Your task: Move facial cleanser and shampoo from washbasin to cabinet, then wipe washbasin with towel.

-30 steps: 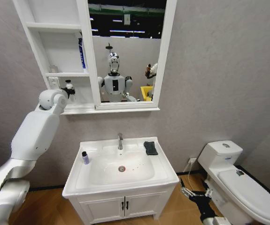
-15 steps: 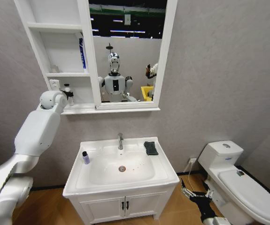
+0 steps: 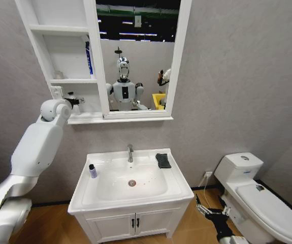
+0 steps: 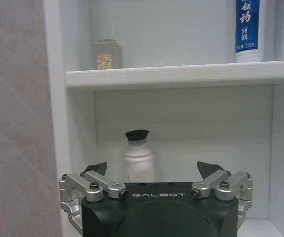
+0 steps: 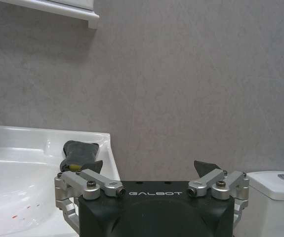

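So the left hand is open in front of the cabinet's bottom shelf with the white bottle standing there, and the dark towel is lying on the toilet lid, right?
Not quite. The left hand is open before the cabinet, and the white bottle stands on the bottom shelf. But the towel lies on the washbasin rim, right of the tap, not on the toilet, as the head view shows.

Grey textured walls (image 3: 237,76). Wood floor (image 3: 49,226). White toilet (image 3: 260,201) right of white two-door vanity (image 3: 133,223) with black handles. Wall socket (image 3: 208,174) low between them. Mirror (image 3: 135,51) reflects dark ceiling with strip lights.
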{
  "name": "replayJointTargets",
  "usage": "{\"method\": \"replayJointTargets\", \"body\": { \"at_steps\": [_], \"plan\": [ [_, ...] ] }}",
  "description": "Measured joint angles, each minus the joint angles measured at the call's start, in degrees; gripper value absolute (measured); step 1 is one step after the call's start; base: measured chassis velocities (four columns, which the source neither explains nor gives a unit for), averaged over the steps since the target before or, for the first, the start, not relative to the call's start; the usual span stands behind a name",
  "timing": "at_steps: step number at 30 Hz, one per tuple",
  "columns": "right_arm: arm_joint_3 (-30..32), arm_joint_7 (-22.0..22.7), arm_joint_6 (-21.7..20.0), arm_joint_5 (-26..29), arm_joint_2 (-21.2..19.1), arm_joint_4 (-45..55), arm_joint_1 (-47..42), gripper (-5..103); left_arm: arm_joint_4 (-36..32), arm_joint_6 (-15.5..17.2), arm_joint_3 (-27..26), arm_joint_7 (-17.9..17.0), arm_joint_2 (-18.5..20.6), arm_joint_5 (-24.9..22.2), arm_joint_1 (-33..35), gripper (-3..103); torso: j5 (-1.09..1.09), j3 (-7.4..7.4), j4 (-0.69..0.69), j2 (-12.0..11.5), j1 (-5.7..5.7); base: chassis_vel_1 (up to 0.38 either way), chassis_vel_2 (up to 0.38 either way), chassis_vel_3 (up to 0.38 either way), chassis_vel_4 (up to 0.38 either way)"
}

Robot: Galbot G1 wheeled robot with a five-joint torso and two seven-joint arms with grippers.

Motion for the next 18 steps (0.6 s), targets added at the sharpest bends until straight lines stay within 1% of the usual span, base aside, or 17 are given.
{"method": "replayJointTargets", "body": {
  "at_steps": [1,2,3,4,5,7,8,9,10,11,12,13,14,15,16,17,18],
  "plan": [
    [0.0,0.0,0.0,0.0,0.0,0.0,0.0,100,0.0,0.0,0.0,0.0,0.0,0.0,0.0,100,0.00,0.00,0.00,0.0,0.00,0.000,0.000,0.000,0.000],
    [0.0,0.1,0.0,0.0,0.0,-0.1,0.0,100,-4.0,0.2,-2.2,-0.7,1.2,-1.3,3.3,100,-0.04,0.00,0.00,0.0,0.00,0.000,0.000,0.000,0.000],
    [0.0,0.3,0.2,0.0,0.1,-0.2,0.0,100,-9.4,0.6,-5.0,-2.0,2.8,-3.4,7.5,100,-0.05,0.01,0.04,0.0,0.01,0.000,0.000,0.000,0.000],
    [-0.1,0.5,0.3,0.0,0.2,-0.4,-0.1,100,-17.1,1.0,-8.4,-3.9,4.6,-5.7,13.4,100,-0.03,0.00,0.07,0.0,0.00,0.000,0.000,0.000,0.000],
    [-0.1,0.5,0.3,0.0,0.2,-0.4,-0.1,100,-17.1,1.0,-8.4,-3.9,4.6,-5.7,13.4,100,-0.03,0.00,0.07,0.0,0.00,0.000,0.000,0.000,0.000],
    [-0.1,0.9,0.4,-0.1,0.2,-0.5,-0.2,100,-27.6,-0.2,-12.5,-6.3,6.3,-6.1,25.1,100,0.00,-0.01,0.06,0.0,-0.03,0.000,0.000,0.000,0.000],
    [-0.1,1.2,0.4,-0.1,0.2,-0.5,-0.2,100,-30.7,-1.3,-14.1,-6.8,6.0,-5.2,30.6,100,-0.02,-0.02,0.02,0.0,-0.03,0.000,0.000,0.000,0.000],
    [-0.1,1.2,0.4,-0.1,0.2,-0.5,-0.2,100,-30.7,-1.3,-14.1,-6.8,6.0,-5.2,30.6,100,-0.02,-0.02,0.02,0.0,-0.03,0.000,0.000,0.000,0.000],
    [-0.2,1.3,0.4,-0.1,0.2,-0.6,-0.3,100,-33.6,-2.8,-15.8,-6.7,4.7,-3.1,37.1,100,-0.04,-0.01,0.04,0.0,-0.03,0.000,0.000,0.000,0.000],
    [-0.2,1.4,0.4,-0.2,0.2,-0.6,-0.2,100,-35.0,-4.1,-16.6,-5.9,3.3,-0.8,41.1,100,-0.02,-0.01,0.03,0.0,-0.03,0.000,0.000,0.000,0.000],
    [-0.4,1.4,0.4,-0.2,0.2,-0.6,-0.2,100,-35.9,-6.5,-16.9,-4.2,0.6,3.7,46.9,100,-0.02,-0.01,0.03,0.0,-0.03,0.000,0.000,0.000,0.000],
    [-0.4,1.4,0.4,-0.2,0.2,-0.6,-0.2,100,-35.9,-6.5,-16.9,-4.2,0.6,3.7,46.9,100,-0.02,-0.01,0.03,0.0,-0.03,0.000,0.000,0.000,0.000],
    [-0.5,1.5,0.4,-0.2,0.3,-0.5,-0.2,100,-35.1,-11.1,-16.9,-1.9,-2.5,10.2,52.0,100,-0.04,-0.01,0.01,0.0,-0.03,0.000,0.000,0.000,0.000],
    [-0.6,1.5,0.4,-0.3,0.5,-0.4,-0.2,100,-33.7,-15.7,-17.0,0.5,-5.4,16.4,55.6,100,-0.05,0.00,0.01,0.0,-0.02,0.000,0.000,0.000,0.000],
    [-0.7,1.5,0.5,-0.3,0.6,-0.2,-0.3,100,-31.8,-19.4,-17.1,3.2,-8.2,22.1,58.6,100,0.00,0.00,0.01,0.0,-0.01,0.000,0.000,0.000,0.000],
    [-0.7,1.5,0.6,-0.3,0.7,-0.1,-0.5,100,-29.1,-23.2,-17.1,5.8,-11.6,27.4,61.5,100,0.00,0.00,0.02,0.0,-0.01,0.000,0.000,0.000,0.000],
    [-0.7,1.5,0.6,-0.3,0.7,-0.1,-0.5,100,-29.1,-23.2,-17.1,5.8,-11.6,27.4,61.5,100,0.00,0.00,0.02,0.0,-0.01,0.000,0.000,0.000,0.000]
  ]
}}
